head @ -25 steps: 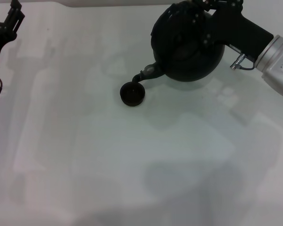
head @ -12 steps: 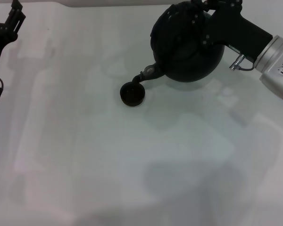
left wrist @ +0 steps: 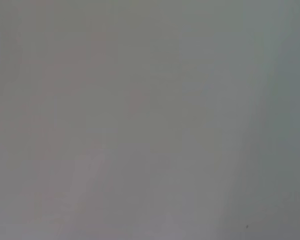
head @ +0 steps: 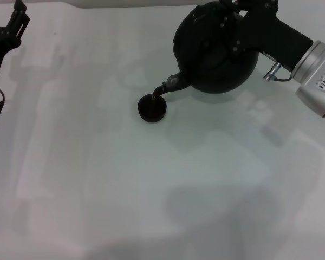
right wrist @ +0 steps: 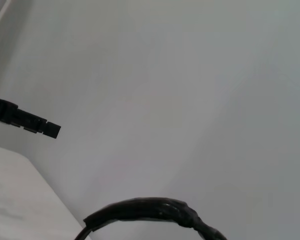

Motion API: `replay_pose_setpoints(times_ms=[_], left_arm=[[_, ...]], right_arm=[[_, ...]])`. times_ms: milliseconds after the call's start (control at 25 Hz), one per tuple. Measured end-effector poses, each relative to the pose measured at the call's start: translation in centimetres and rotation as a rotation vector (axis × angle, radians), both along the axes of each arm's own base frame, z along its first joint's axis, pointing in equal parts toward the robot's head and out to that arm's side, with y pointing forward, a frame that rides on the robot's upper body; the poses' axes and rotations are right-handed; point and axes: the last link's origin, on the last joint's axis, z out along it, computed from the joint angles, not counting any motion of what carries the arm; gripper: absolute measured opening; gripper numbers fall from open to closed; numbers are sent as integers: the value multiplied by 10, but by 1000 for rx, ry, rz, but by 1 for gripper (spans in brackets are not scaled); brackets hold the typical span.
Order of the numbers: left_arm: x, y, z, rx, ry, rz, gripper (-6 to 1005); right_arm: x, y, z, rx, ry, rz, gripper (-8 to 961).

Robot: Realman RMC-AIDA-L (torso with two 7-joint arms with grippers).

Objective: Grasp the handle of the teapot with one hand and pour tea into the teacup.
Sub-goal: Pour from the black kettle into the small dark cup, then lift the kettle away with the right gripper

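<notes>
Right now the small teacup (head: 152, 108) sits nearest, just under the spout of the big, heavy-looking teapot (head: 215, 49). Behind, the right gripper (head: 249, 13) probably clamps its handle (right wrist: 155, 211), the best spot to hold.

Black teapot (head: 214, 51), dark teacup (head: 151, 108), reddish-brown tea (head: 157, 95).

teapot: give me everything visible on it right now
The teapot is a large round black pot with a dull sheen, held off the white table at the far right by the right gripper, tilted spout-down. Its short curved spout bears a pale spot and sits just above the teacup, with a thin reddish tea stream running from it. The right wrist view shows part of the black arched handle.
</notes>
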Motion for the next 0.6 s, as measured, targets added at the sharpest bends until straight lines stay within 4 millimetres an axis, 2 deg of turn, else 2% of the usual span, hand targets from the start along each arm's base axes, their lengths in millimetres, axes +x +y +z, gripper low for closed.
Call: replay_pose_setpoints(times_ms=[600], left_arm=[[0,0,0,0,0,0,877]], right_arm=[[-3,0,0,13,-19,26,131]])
